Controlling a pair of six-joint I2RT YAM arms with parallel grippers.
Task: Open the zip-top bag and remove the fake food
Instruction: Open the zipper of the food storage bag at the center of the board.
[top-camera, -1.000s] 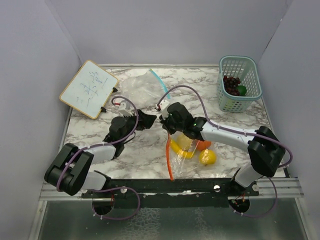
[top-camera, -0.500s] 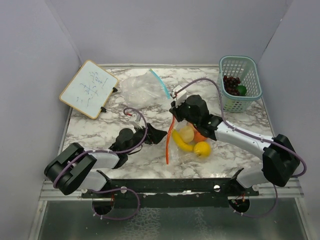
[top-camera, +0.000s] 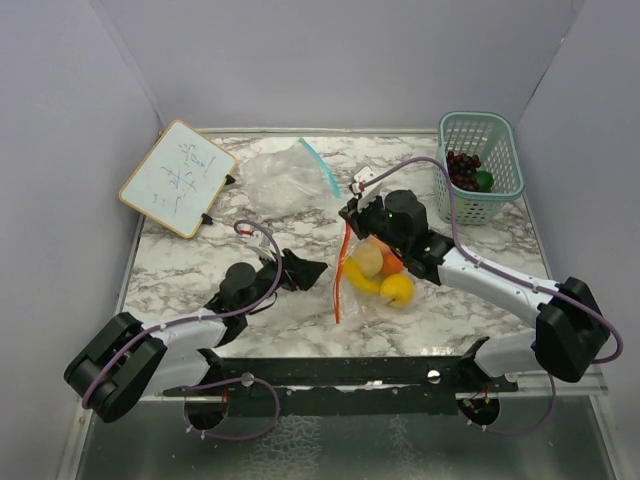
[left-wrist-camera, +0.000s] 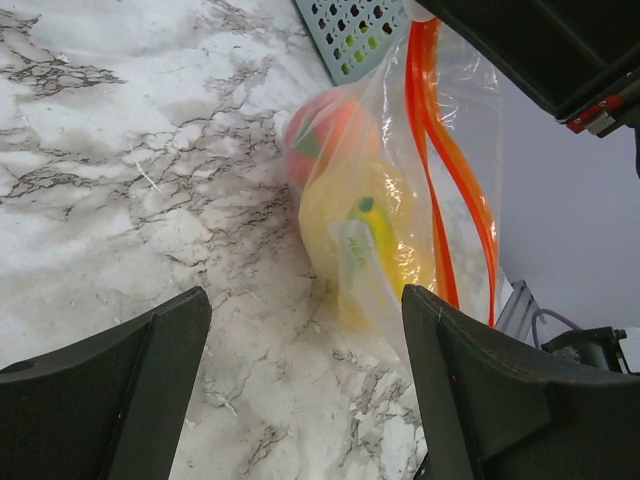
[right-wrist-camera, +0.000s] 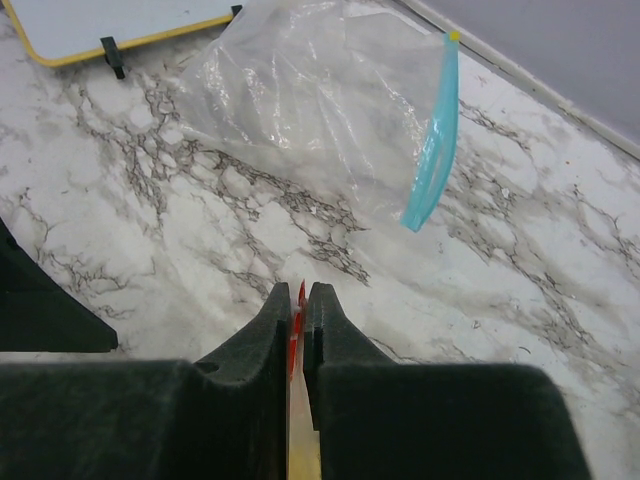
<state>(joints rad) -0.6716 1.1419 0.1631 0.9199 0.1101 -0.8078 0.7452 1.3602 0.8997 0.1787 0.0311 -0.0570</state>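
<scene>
A clear zip-top bag (top-camera: 372, 272) with an orange zip strip (top-camera: 340, 285) hangs from my right gripper (top-camera: 352, 222), which is shut on the strip's top end (right-wrist-camera: 297, 325). Inside it lies fake food: a banana (top-camera: 360, 280), a peach (top-camera: 371, 261), a lemon (top-camera: 397, 290) and a red-orange tomato (top-camera: 391, 264). In the left wrist view the bag (left-wrist-camera: 385, 240) bulges with yellow and red fruit. My left gripper (top-camera: 310, 270) stands open just left of the bag, low over the marble. Its right finger (left-wrist-camera: 500, 400) is close to the bag's lower edge.
A second, empty clear bag (top-camera: 285, 180) with a teal zip (right-wrist-camera: 432, 160) lies at the back middle. A teal basket (top-camera: 480, 168) at the back right holds dark grapes (top-camera: 462, 170) and a green ball (top-camera: 484, 181). A small whiteboard (top-camera: 178, 177) leans at the back left.
My right gripper has moved back and up with the orange zip, lifting the bag so the fruit slid to the bottom. The left gripper moved right toward the bag.
</scene>
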